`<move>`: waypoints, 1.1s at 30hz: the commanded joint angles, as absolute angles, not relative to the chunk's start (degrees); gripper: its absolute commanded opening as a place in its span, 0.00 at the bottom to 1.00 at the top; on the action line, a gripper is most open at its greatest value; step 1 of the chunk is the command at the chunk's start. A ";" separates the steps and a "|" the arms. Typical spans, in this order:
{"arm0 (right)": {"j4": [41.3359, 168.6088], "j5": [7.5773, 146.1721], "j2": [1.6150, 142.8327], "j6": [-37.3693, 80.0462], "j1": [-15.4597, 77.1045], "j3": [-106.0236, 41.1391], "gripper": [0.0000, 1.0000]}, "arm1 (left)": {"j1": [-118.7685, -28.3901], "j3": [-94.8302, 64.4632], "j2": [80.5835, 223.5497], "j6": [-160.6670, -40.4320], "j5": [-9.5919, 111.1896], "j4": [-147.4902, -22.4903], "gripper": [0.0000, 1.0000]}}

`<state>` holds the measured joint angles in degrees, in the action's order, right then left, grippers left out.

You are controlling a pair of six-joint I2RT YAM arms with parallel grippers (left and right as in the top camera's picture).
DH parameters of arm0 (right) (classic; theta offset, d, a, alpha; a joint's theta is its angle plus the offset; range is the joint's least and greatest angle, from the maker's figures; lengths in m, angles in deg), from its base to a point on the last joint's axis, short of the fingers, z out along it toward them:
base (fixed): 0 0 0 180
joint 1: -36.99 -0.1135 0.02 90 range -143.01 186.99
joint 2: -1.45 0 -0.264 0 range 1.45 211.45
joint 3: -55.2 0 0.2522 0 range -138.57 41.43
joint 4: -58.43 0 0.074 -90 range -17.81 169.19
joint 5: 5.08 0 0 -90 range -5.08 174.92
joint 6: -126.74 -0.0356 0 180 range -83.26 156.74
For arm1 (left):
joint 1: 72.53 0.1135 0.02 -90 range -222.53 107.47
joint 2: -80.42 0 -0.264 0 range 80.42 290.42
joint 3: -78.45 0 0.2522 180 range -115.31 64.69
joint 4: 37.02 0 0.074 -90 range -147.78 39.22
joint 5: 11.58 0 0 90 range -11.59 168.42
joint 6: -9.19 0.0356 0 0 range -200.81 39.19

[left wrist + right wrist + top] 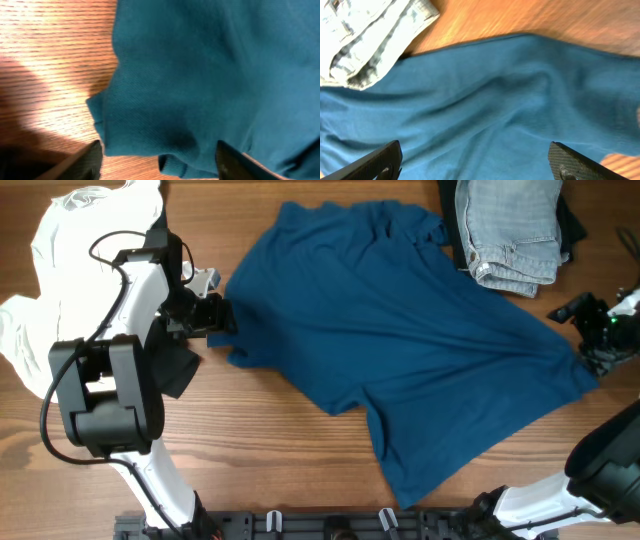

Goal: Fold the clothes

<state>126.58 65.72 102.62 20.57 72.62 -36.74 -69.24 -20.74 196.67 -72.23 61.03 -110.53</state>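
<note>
Well, in the overhead view you are seeing the blue shirt (pixel 400 330) lying spread out and wrinkled across the middle of the bench (pixel 270 430). A white garment (pixel 60 250) is lying in a heap at the far left, partly under the left arm. A pale denim garment (pixel 515 230) is sitting folded at the far right, just beside the shirt's top edge. A black garment (pixel 572 225) is peeking out from under it. The left gripper (pixel 222 315) is sitting at the shirt's left edge. The right gripper (pixel 597 345) is sitting at the shirt's right corner.

In the left wrist view, you are looking down at the blue shirt (pixel 210 75) filling most of the picture, with bare bench (pixel 50 50) on the left. The left gripper (pixel 157 165) is standing spread apart. Its two fingers (pixel 85 160) are showing at the bottom, one on each side of a folded bit of the shirt's hem. They are not squeezing the cloth.

In the right wrist view, the blue shirt (pixel 495 100) is lying in soft folds under the right gripper (pixel 475 162). This gripper is spread wide too, with its fingers (pixel 375 160) far apart at the bottom corners and holding nothing. The denim garment (pixel 365 35) is showing at the top left, touching the shirt's edge, and the bench (pixel 545 20) is showing along the top.
</note>
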 commanded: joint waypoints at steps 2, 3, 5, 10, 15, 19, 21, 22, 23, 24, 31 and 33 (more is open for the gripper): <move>126.45 61.50 103.14 23.85 67.95 -37.85 0.92 | -69.31 -18.72 195.73 -71.21 65.05 -108.93 0.68; 126.47 61.17 103.14 23.96 67.27 -37.85 0.92 | -69.31 -18.09 195.73 -71.23 65.03 -108.50 0.68; 126.45 61.06 103.14 24.14 65.28 -37.85 0.92 | -69.31 -16.58 195.73 -72.28 65.03 -107.21 0.69; 125.73 61.06 103.14 24.14 61.74 -37.85 0.91 | -69.31 -12.08 195.73 -73.13 65.01 -101.98 0.69; 125.57 61.06 103.14 24.14 60.10 -37.85 0.91 | -69.31 -10.51 195.73 -74.99 64.55 -100.48 0.35; 125.79 60.82 103.14 24.14 59.47 -37.85 0.91 | -69.31 -11.21 194.76 -76.21 64.57 -102.05 0.04; 126.01 60.82 103.14 24.14 59.01 -37.85 0.90 | -69.24 -12.74 193.43 -78.00 64.57 -104.28 0.04; 126.12 60.82 103.14 24.16 58.66 -37.85 0.89 | -69.24 -13.78 192.45 -78.59 64.57 -105.63 0.04; 126.27 60.84 103.14 24.33 58.26 -37.85 0.88 | -69.24 -15.01 191.29 -78.77 64.59 -107.30 0.04; 126.49 60.82 103.14 24.60 57.74 -37.85 0.88 | -69.24 -16.39 189.82 -78.77 64.70 -109.00 0.04; 127.98 60.25 103.14 24.75 53.74 -37.85 0.87 | -69.22 -22.02 176.75 -84.56 76.17 -117.50 0.04; 128.50 60.21 103.14 24.77 51.53 -37.85 0.87 | -68.89 -22.02 172.49 -87.66 81.38 -118.88 0.04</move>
<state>127.85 61.76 102.62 23.46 54.50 -36.74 -69.26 -20.36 180.38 -81.65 70.69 -117.07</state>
